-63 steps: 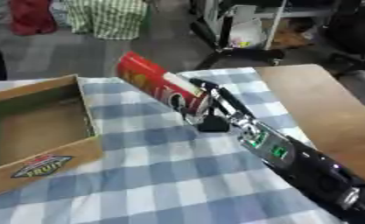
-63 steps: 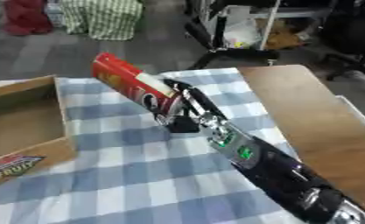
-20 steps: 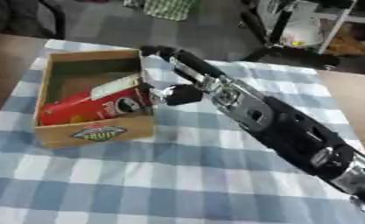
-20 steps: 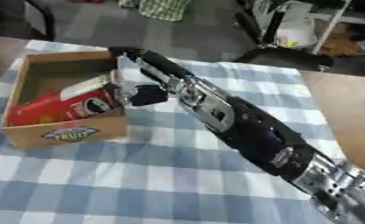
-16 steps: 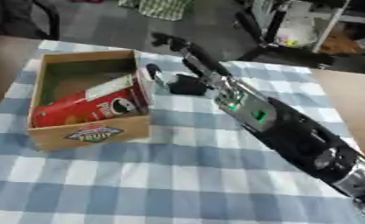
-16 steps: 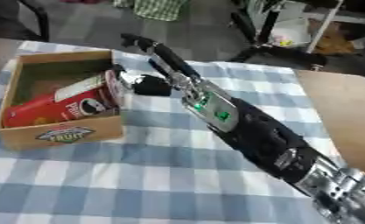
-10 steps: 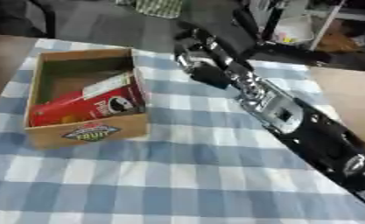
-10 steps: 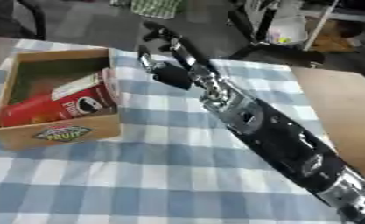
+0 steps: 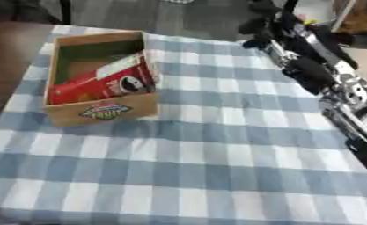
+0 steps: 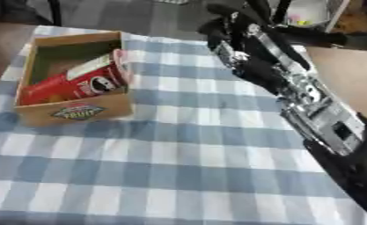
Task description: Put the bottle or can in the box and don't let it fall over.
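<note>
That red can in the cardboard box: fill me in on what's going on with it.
The red cylindrical chips can lies tilted inside the open cardboard fruit box, its upper end leaning on the box's right wall rather than standing upright. Nothing is holding it. The robot's right hand is up near the far edge of the blue-and-white checked tablecloth, apart from the box; whether its fingers are open or curled cannot be made out. The left hand is not in view.
</note>
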Controlling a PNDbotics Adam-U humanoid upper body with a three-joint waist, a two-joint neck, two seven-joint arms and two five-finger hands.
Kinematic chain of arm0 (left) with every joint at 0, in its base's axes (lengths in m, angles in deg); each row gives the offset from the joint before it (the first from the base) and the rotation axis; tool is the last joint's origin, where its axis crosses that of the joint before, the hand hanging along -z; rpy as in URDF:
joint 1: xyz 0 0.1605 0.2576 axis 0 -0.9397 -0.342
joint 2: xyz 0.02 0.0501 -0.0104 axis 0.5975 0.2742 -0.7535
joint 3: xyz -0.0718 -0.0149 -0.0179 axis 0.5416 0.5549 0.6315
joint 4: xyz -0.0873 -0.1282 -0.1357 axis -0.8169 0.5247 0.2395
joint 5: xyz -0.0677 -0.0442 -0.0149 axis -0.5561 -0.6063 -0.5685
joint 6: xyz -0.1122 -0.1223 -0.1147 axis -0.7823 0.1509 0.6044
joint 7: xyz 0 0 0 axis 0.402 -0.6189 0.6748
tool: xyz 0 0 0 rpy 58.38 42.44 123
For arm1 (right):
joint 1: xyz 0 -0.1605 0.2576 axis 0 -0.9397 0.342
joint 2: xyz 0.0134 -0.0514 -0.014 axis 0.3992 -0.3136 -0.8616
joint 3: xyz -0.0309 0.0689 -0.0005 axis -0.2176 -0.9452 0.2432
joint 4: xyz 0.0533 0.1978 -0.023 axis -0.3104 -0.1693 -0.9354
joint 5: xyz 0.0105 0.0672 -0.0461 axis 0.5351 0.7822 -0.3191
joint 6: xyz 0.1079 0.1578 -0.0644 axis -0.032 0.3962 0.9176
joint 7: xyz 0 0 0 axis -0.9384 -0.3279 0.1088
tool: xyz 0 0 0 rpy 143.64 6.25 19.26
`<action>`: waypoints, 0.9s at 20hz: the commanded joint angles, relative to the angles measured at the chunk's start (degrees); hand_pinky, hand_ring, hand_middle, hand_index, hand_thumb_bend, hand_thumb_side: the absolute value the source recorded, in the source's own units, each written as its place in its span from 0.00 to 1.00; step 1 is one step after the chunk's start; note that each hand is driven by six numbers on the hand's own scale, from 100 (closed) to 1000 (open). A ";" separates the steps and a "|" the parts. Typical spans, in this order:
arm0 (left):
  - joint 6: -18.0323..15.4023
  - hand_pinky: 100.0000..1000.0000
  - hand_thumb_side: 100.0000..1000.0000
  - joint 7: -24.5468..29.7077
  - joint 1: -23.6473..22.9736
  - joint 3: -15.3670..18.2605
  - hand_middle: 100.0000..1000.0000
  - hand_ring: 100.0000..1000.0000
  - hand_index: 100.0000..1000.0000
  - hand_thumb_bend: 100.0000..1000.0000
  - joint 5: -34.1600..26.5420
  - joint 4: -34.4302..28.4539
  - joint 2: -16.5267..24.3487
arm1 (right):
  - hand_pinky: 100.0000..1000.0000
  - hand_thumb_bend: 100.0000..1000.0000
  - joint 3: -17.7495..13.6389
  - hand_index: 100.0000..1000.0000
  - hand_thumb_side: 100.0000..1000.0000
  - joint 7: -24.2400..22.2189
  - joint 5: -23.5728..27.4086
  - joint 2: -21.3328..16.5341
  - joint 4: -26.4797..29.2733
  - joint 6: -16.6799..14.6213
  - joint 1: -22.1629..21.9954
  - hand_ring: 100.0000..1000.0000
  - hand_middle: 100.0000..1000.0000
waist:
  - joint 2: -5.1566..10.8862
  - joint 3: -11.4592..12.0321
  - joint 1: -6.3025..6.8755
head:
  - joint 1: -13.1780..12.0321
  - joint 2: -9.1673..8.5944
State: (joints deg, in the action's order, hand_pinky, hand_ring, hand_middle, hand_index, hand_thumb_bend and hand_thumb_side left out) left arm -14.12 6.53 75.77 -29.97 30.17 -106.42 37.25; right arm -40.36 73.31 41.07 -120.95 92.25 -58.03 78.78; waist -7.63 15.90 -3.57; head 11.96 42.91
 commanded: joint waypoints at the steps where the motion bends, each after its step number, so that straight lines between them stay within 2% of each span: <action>1: 0.07 0.89 0.90 -0.94 -0.58 1.10 0.65 0.68 0.89 0.23 0.80 -0.02 1.77 | 0.81 0.00 0.34 0.95 0.52 -4.06 -0.83 3.89 1.32 -4.41 -1.55 0.88 0.70 | 1.99 -1.39 0.50 | -2.58 1.12; 4: 0.24 0.89 0.90 -1.14 -1.93 1.34 0.65 0.68 0.89 0.23 1.37 0.60 1.89 | 0.81 0.00 1.02 0.94 0.51 -7.25 -2.47 7.82 1.32 -7.55 -4.21 0.88 0.70 | 2.55 -4.04 0.16 | -3.58 1.20; 8: 0.38 0.89 0.91 -1.22 -3.54 1.49 0.65 0.68 0.89 0.24 1.87 1.34 2.20 | 0.81 0.00 1.58 0.95 0.51 -9.85 -5.68 12.74 1.32 -9.09 -6.87 0.88 0.70 | 3.58 -6.97 -0.38 | -3.77 1.21; 14: 0.37 0.89 0.91 -0.99 -4.71 1.30 0.65 0.67 0.89 0.23 2.34 2.06 2.35 | 0.81 0.00 1.12 0.94 0.52 -11.30 -9.73 17.69 1.32 -7.49 -8.31 0.88 0.70 | 4.19 -9.10 -0.27 | -3.84 1.21; 18: 0.34 0.89 0.91 -1.27 -5.14 1.54 0.65 0.67 0.89 0.23 2.64 2.33 2.40 | 0.81 0.00 1.15 0.94 0.53 -12.14 -11.34 20.61 1.32 -5.31 -8.03 0.88 0.69 | 4.20 -9.62 -0.02 | -5.50 1.21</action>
State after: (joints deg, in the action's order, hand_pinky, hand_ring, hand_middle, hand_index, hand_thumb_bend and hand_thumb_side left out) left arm -13.74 5.49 70.21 -28.92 32.63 -103.57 38.59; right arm -38.83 61.34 30.37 -100.56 92.26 -63.98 70.21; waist -4.89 6.29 -3.59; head 6.98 43.81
